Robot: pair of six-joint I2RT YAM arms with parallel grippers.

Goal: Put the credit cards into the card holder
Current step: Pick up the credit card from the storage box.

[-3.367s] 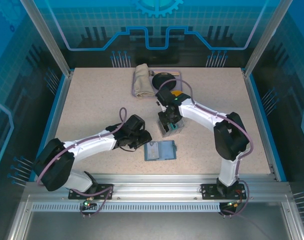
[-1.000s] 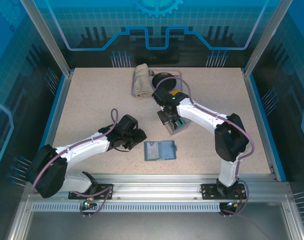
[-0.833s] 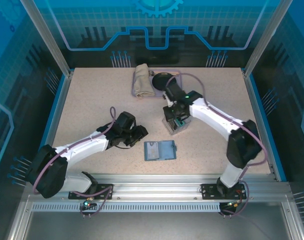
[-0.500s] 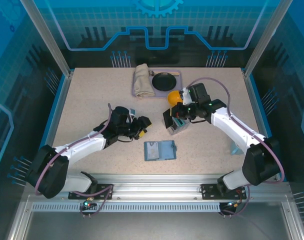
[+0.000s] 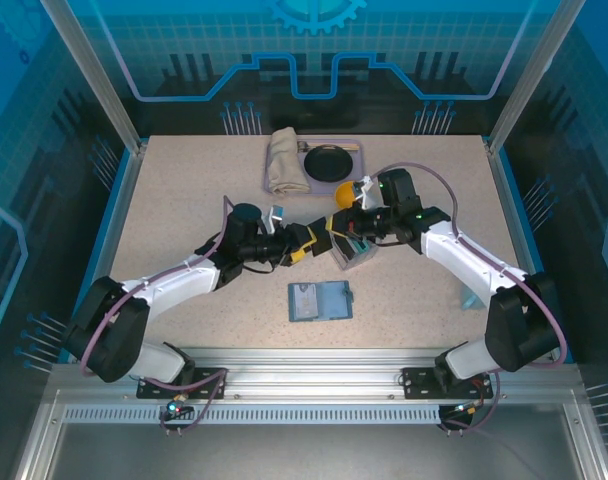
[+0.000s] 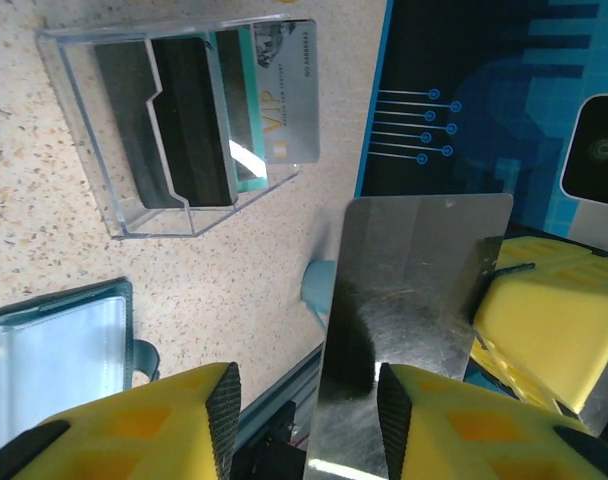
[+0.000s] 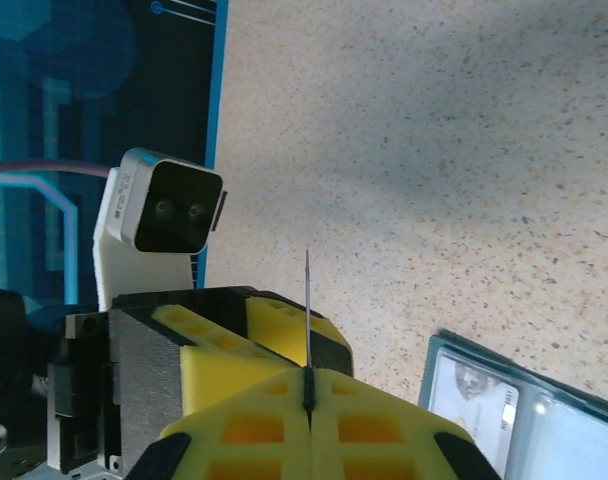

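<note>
From above, my left gripper (image 5: 306, 240) and right gripper (image 5: 336, 238) meet nose to nose just beside the clear case (image 5: 356, 252); the card holder (image 5: 320, 300) lies open on the table (image 5: 184, 200), nearer my bases. At my left wrist, my jaws stand apart with a silver card (image 6: 414, 270) in the gap, close against one finger; more credit cards (image 6: 284, 110) stand in the case. At my right wrist, my jaws are clamped on that card, seen edge-on.
</note>
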